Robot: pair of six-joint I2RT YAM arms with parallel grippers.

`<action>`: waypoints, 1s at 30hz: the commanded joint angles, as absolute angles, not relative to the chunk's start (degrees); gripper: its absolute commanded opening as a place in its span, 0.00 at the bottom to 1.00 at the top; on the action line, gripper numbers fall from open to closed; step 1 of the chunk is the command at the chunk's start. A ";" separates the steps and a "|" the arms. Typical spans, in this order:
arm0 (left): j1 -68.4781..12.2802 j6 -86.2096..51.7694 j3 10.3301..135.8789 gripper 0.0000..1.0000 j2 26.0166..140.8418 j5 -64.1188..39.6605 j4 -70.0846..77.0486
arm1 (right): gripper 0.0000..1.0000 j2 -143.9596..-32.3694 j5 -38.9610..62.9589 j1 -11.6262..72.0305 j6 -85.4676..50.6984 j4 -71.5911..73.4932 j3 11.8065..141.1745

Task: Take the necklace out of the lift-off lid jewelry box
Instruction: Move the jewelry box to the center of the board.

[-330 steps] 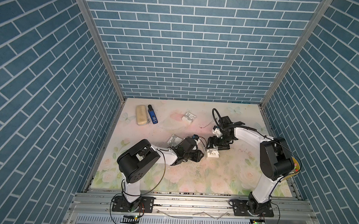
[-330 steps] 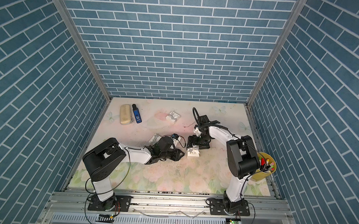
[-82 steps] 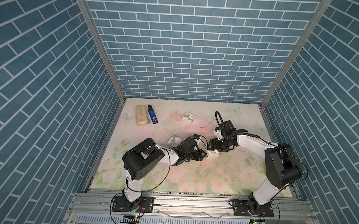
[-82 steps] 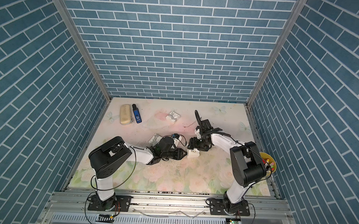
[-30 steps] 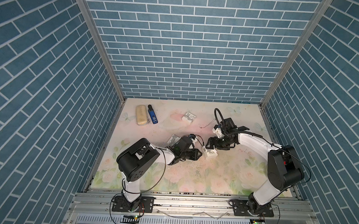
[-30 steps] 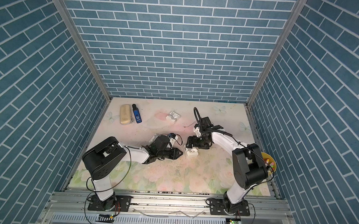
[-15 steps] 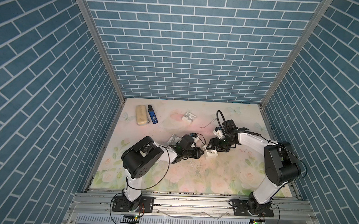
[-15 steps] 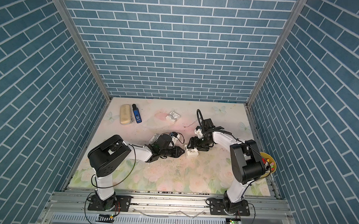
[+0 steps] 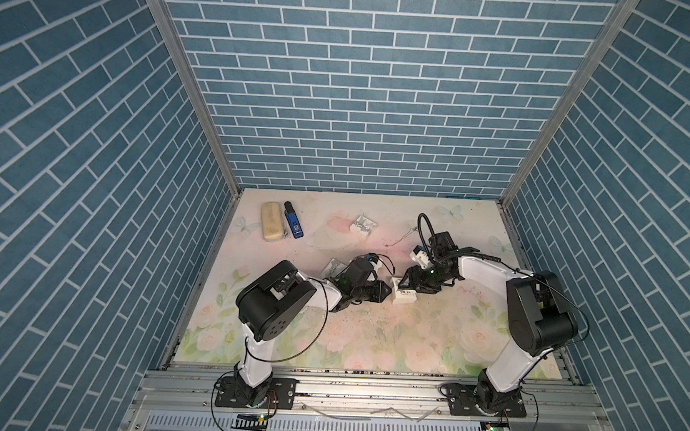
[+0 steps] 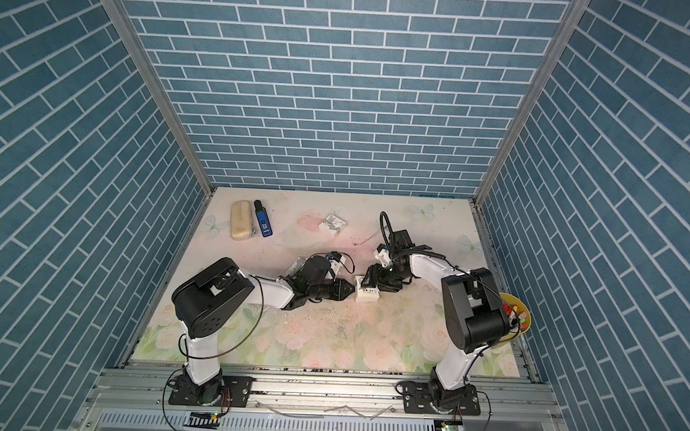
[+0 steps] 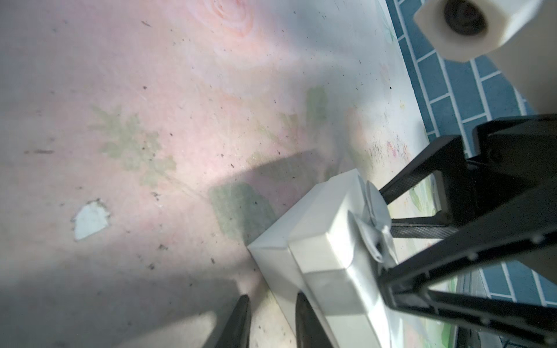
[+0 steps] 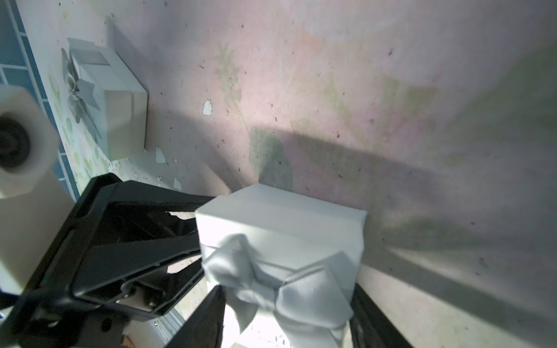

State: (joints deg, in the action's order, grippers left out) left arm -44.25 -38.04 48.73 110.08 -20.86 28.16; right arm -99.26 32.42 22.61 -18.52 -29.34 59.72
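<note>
White box [image 9: 404, 297] sits at centre of table [image 9: 370, 341], lid [image 11: 324, 250] on; necklace unseen, presumably inside. Right hand [image 12: 289, 319] spread astride lid, grip unconfirmed. Left hand [image 11: 271, 319] narrowly parted, empty, against box's left side. Recommend: brace base [image 11: 271, 256], lift lid straight up.

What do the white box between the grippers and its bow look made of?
Box: probably rigid paperboard, smooth matte white, judging by its crisp folded edges and flat faces. Bow: likely satin ribbon, pale grey with a soft sheen, judging by its creased, floppy loops.
</note>
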 commanded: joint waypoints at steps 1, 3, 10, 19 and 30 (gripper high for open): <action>-45.00 -37.67 50.07 0.28 112.10 -21.69 27.44 | 0.64 -99.97 32.79 24.16 -15.11 -31.99 61.22; -45.46 -37.63 50.54 0.27 112.56 -21.85 27.33 | 0.64 -100.61 31.87 24.58 -14.77 -32.76 61.85; -46.39 -37.63 51.35 0.27 113.43 -21.34 26.62 | 0.63 -101.51 27.67 25.31 -15.26 -33.94 62.10; -45.13 -35.75 48.63 0.37 108.69 -17.47 21.01 | 0.66 -100.46 18.46 25.05 -18.17 -35.03 61.72; -43.86 -36.99 45.88 0.45 105.85 -20.80 27.33 | 0.67 -100.25 15.91 25.02 -18.42 -35.78 62.10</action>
State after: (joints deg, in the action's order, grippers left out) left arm -44.12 -36.64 46.76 106.41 -18.96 25.26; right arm -100.05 20.51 25.04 -18.06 -33.45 62.11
